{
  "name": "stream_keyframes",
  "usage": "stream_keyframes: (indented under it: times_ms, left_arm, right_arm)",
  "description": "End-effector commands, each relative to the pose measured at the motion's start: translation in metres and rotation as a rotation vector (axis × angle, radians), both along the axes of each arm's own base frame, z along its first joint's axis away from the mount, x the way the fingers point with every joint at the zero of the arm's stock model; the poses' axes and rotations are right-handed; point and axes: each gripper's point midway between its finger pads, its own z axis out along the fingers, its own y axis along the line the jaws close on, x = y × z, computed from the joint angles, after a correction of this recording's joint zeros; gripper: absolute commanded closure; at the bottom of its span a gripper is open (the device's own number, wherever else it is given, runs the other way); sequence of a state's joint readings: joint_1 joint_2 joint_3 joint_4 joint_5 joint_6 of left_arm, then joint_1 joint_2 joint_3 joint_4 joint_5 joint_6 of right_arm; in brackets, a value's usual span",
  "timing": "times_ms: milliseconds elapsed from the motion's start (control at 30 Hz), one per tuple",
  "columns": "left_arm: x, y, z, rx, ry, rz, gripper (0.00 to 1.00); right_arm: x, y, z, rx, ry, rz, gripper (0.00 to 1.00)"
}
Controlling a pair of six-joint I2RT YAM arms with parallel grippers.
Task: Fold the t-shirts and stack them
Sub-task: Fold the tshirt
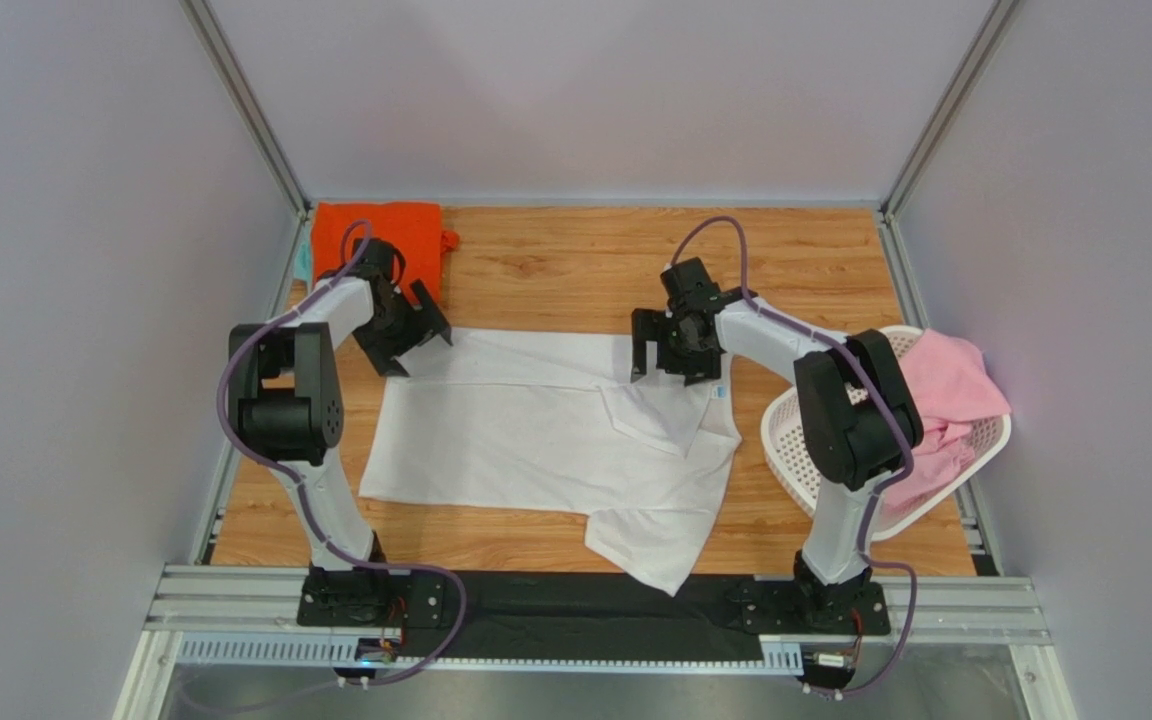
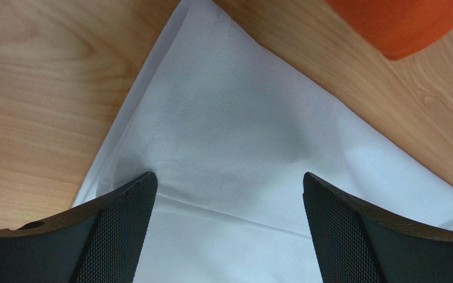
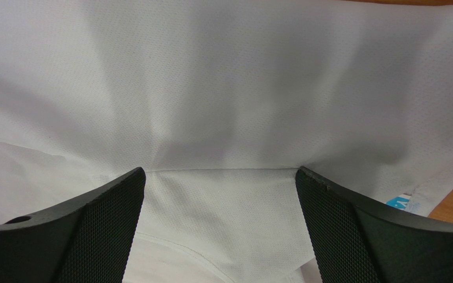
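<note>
Overhead: a large white cloth t-shirt (image 1: 537,435) lies spread across the wooden table (image 1: 567,255). A folded orange t-shirt (image 1: 387,237) sits far left; a pink t-shirt (image 1: 950,383) fills a white perforated plastic basket (image 1: 793,443) at right. The left gripper (image 1: 409,327) and right gripper (image 1: 672,345) hang over the white shirt's far edge.

Left wrist: jaws wide, empty, above a shirt corner.

Right wrist: jaws wide, empty; small blue neck label (image 3: 403,202) at right.

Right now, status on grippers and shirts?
Left gripper open over white tee corner. Right gripper open near its label. Tee spread, far side folded in. Nothing in the way.
</note>
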State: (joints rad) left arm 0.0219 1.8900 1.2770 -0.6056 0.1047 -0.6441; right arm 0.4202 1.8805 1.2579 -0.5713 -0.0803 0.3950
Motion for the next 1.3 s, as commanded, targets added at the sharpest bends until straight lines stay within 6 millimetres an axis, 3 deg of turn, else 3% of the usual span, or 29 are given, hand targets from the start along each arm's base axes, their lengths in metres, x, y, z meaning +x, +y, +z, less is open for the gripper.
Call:
stream_keyframes:
  times_ms: [0, 200, 333, 367, 400, 433, 467, 533, 567, 600, 633, 667, 700, 733, 767, 800, 867, 900, 1067, 1267]
  left_arm:
    - [0.004, 0.003, -0.011, 0.021, 0.028, -0.001, 0.0]
    - [0.017, 0.007, 0.013, 0.044, -0.023, -0.01, 0.0]
    - [0.018, 0.007, 0.054, 0.049, -0.097, -0.01, 0.0]
    - [0.014, 0.008, 0.06, 0.053, -0.109, -0.003, 0.0]
    - [0.003, 0.008, 0.059, 0.057, -0.099, 0.006, 0.0]
    - [-0.004, 0.009, 0.077, 0.062, -0.141, 0.016, 0.0]
    - [-0.012, 0.01, 0.082, 0.065, -0.148, 0.027, 0.0]
    - [-0.045, 0.012, 0.073, 0.077, -0.095, 0.077, 0.0]
    - [-0.059, 0.011, 0.088, 0.068, -0.133, 0.097, 0.0]
    - [-0.086, 0.017, 0.069, 0.099, -0.076, 0.127, 0.0]
    - [-0.101, 0.017, 0.079, 0.09, -0.111, 0.168, 0.0]
    - [-0.117, 0.018, 0.074, 0.094, -0.1, 0.194, 0.0]
    - [-0.146, 0.022, 0.052, 0.116, -0.041, 0.227, 0.0]
    - [-0.162, 0.025, 0.056, 0.117, -0.062, 0.287, 0.0]
    - [-0.177, 0.028, 0.05, 0.127, -0.047, 0.321, 0.0]
    - [-0.202, 0.031, 0.033, 0.153, 0.012, 0.337, 0.0]
    - [-0.219, 0.032, 0.031, 0.142, -0.004, 0.404, 0.0]
    - [-0.232, 0.032, 0.019, 0.142, 0.026, 0.414, 0.0]
    - [-0.246, 0.032, 0.002, 0.137, 0.047, 0.469, 0.01]
    - [-0.238, 0.038, -0.006, 0.176, 0.077, 0.472, 0.2]
  right_arm:
    - [0.015, -0.007, -0.013, -0.02, -0.007, -0.01, 0.0]
    - [0.027, -0.005, 0.007, -0.007, -0.06, 0.005, 0.0]
    - [0.029, 0.001, 0.041, 0.037, -0.127, 0.019, 0.0]
    - [0.029, 0.003, 0.06, 0.064, -0.17, 0.024, 0.0]
    - [0.026, 0.003, 0.066, 0.079, -0.184, 0.027, 0.0]
    - [0.016, 0.004, 0.066, 0.09, -0.179, 0.035, 0.0]
    - [0.011, 0.004, 0.073, 0.104, -0.194, 0.03, 0.0]
    - [0.003, 0.001, 0.1, 0.134, -0.263, 0.031, 0.0]
    - [-0.006, -0.003, 0.098, 0.132, -0.258, 0.021, 0.0]
    - [-0.012, -0.006, 0.115, 0.155, -0.3, 0.011, 0.0]
    - [-0.018, -0.008, 0.117, 0.158, -0.306, 0.002, 0.0]
    - [-0.027, -0.013, 0.111, 0.156, -0.3, -0.005, 0.0]
    - [-0.034, -0.015, 0.112, 0.165, -0.304, -0.017, 0.0]
    - [-0.039, -0.018, 0.122, 0.178, -0.335, -0.029, 0.0]
    - [-0.046, -0.022, 0.118, 0.177, -0.332, -0.032, 0.0]
    - [-0.05, -0.023, 0.119, 0.184, -0.336, -0.042, 0.0]
    - [-0.053, -0.026, 0.126, 0.196, -0.367, -0.056, 0.0]
    - [-0.057, -0.027, 0.121, 0.196, -0.36, -0.056, 0.0]
    - [-0.057, -0.028, 0.118, 0.19, -0.356, -0.055, 0.0]
    - [-0.059, -0.028, 0.116, 0.19, -0.352, -0.043, 0.0]
